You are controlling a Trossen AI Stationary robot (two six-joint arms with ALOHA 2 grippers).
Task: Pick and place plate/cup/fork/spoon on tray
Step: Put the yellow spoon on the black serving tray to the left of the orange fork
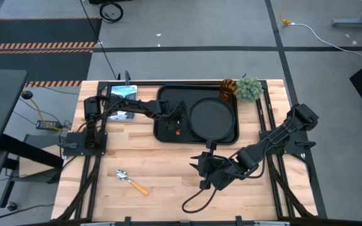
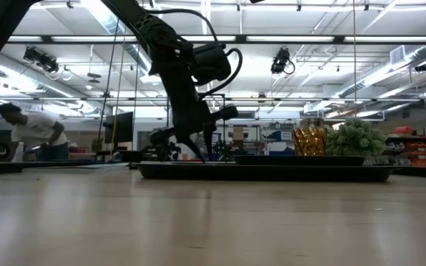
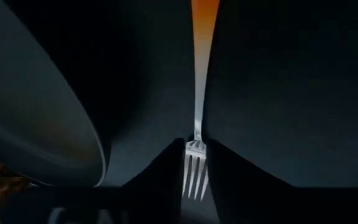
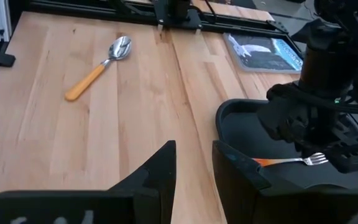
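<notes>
The black tray (image 1: 166, 122) lies at the table's far middle, and the round black plate (image 1: 211, 118) lies in its right half. The amber cup (image 1: 229, 89) stands beside the green plant (image 1: 250, 89) at the tray's far right corner. My left gripper (image 1: 178, 127) reaches down into the tray's left half, slightly open around the orange-handled fork (image 3: 199, 112). The spoon (image 1: 131, 181) lies on the bare wood at the near left. My right gripper (image 1: 200, 168) is open and empty just in front of the tray's near edge. My left gripper has the fork between its two parted fingers at the neck, where the tines begin (image 3: 196, 146). The fingers come from above, pointing down, one by each side edge. The fork is level in the tray's left half, handle (image 4: 265, 162) toward the near rim. Whether it rests on the tray floor I cannot tell.
A blue-white picture panel (image 1: 121, 100) lies left of the tray. Bare wood spreads across the near half of the table around the spoon (image 4: 98, 68). A person (image 2: 32, 133) stands in the room beyond the table.
</notes>
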